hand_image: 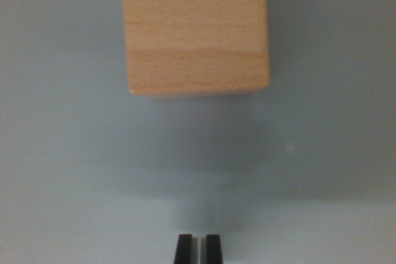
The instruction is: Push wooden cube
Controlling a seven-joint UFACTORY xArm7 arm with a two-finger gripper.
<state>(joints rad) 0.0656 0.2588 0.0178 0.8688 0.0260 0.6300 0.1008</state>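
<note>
Black gripper (pixel 198 246) fingertips poke up from the bottom edge of the wrist view, two dark tips standing side by side with only a thin pale sliver between them, so they are drawn nearly together and grip nothing. Ahead of them, toward the top of the wrist view, sits the wooden cube (pixel 197 29), a light beech-coloured block with fine horizontal grain and a slightly darker band across its lower part. Its upper side runs out of the picture at the top edge, while its near lower edge and both side edges are in view. The cube is well apart from the fingertips, with a stretch of bare surface between them, and it stands almost straight in line with them, centred just over the gap. It rests on a plain grey-blue tabletop (pixel 68 153), which fills the rest of the view on both sides of the cube. A soft, dim shadow lies on the tabletop below the cube's near edge, spreading toward the fingertips. The whole picture is somewhat blurred, so finer surface detail cannot be made out.
</note>
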